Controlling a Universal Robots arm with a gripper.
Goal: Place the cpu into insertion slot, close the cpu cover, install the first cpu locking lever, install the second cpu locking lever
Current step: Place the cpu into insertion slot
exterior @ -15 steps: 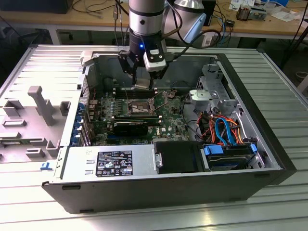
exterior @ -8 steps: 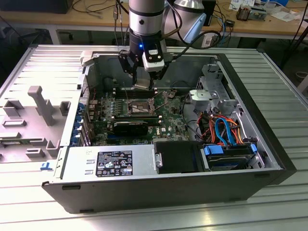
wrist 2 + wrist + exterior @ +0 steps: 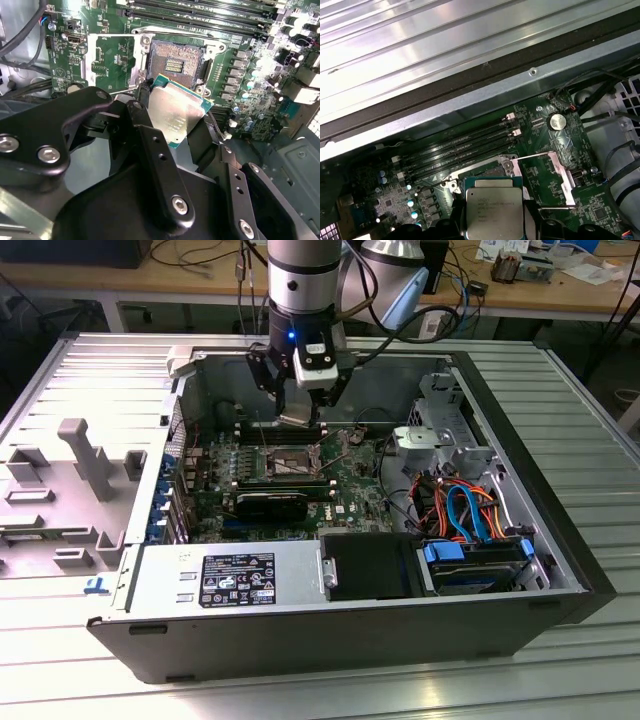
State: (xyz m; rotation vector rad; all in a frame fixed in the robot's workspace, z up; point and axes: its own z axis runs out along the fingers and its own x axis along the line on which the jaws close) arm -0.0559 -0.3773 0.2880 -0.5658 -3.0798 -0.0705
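Claw (image 3: 300, 412) at the end of the arm (image 3: 300, 280) is clamped on the chip (image 3: 300, 421), with one black finger on each of two opposite edges. It hangs inside the open computer case (image 3: 330, 640), which lies on its side on the ribbed metal desk (image 3: 590, 420).

In the second wrist view the chip (image 3: 177, 110) shows its dull silver top and green border between the fingers (image 3: 150, 145). It is held over the near edge of the socket (image 3: 175, 62) and is not seated in it. The socket's dark square of contacts lies bare, with green circuit board all around it. In the exterior view the socket (image 3: 288, 462) sits just below the claw, near the middle of the board.

In the first wrist view the chip (image 3: 494, 212) lies close under the camera. The cover plate (image 3: 566, 176) is swung open, off the socket and to one side of it. Long black memory slots (image 3: 465, 147) run beside the socket, and a round coin battery (image 3: 557, 121) sits near their end.

Elsewhere in the case, a grey power supply box (image 3: 230, 580) lies along the near wall. Blue and orange cables (image 3: 465, 510) loop over the drives toward the exterior view's right. A grey plastic fixture (image 3: 85, 455) stands on the desk at the exterior view's left.
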